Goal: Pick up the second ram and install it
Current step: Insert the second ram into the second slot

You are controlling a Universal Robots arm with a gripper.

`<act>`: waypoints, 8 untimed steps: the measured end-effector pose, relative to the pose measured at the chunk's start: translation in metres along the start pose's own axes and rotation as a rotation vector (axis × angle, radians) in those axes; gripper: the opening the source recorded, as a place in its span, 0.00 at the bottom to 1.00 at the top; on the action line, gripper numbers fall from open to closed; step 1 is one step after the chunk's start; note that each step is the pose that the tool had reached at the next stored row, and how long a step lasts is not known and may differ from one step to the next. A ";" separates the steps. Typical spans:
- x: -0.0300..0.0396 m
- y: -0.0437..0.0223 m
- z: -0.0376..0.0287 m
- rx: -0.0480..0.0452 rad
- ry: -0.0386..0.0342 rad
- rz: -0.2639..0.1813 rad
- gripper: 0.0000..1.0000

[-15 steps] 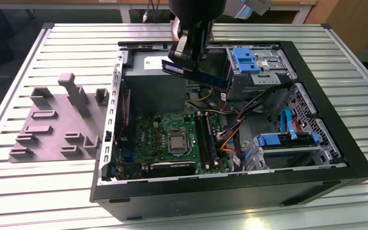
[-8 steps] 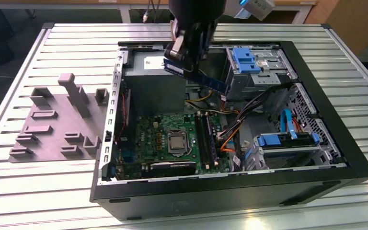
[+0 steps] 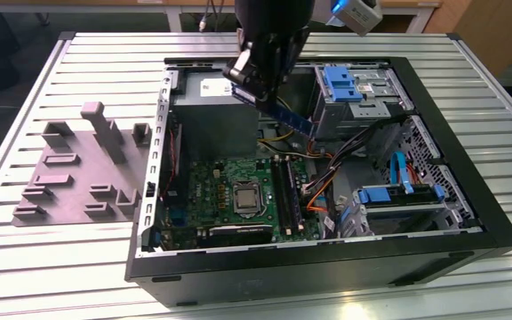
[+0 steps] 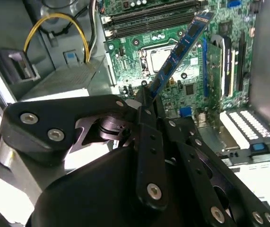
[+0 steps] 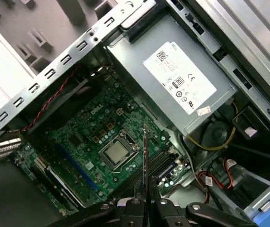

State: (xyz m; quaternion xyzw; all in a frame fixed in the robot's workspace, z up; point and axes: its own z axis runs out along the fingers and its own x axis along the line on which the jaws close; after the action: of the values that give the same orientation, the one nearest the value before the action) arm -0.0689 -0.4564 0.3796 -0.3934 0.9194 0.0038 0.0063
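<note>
I've got the gripper clamped tight on the second ram, held in air above the open PC case, at 12 o'clock from the mobo. Stick tilts, free end pointing toward board in second wrist view.

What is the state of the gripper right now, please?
Gripper: closed on the second ram, held in the air above the motherboard inside the open computer case.
</note>
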 end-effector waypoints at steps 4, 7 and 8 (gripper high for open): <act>0.0000 0.0000 0.0011 0.0018 0.0008 0.066 0.14; 0.0000 0.0000 0.0019 0.0031 0.0013 0.116 0.14; 0.0000 0.0000 0.0022 0.0035 0.0014 0.134 0.14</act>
State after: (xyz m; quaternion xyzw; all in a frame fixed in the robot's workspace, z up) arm -0.0689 -0.4564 0.3774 -0.3307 0.9437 0.0023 0.0061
